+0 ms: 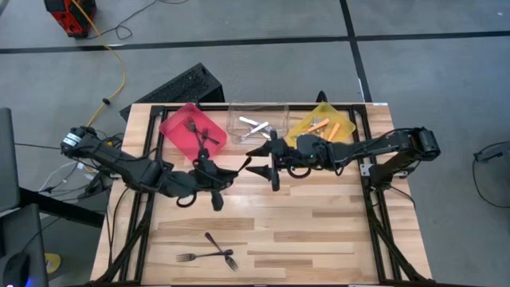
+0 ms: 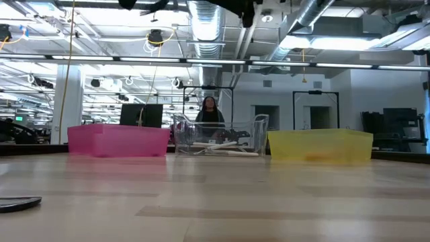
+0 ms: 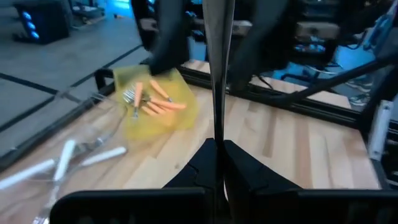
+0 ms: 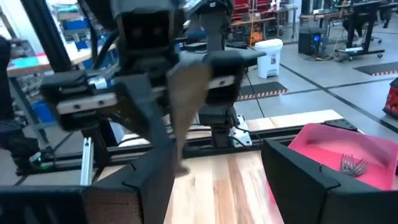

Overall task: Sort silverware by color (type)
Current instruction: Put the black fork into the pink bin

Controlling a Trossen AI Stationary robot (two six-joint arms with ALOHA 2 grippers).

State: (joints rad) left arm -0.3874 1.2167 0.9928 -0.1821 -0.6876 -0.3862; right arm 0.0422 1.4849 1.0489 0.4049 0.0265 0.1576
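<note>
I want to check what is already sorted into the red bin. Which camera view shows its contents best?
The high view: it looks straight down into the red bin and shows dark forks inside. The right wrist view catches one corner with one fork's tines. The low view shows only its side wall. The left wrist view misses it.

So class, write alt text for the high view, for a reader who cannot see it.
Two dark arms meet above the middle of a wooden table. Behind them stand a red bin, clear bin and yellow bin holding forks; two dark forks lie crossed near the front.
</note>
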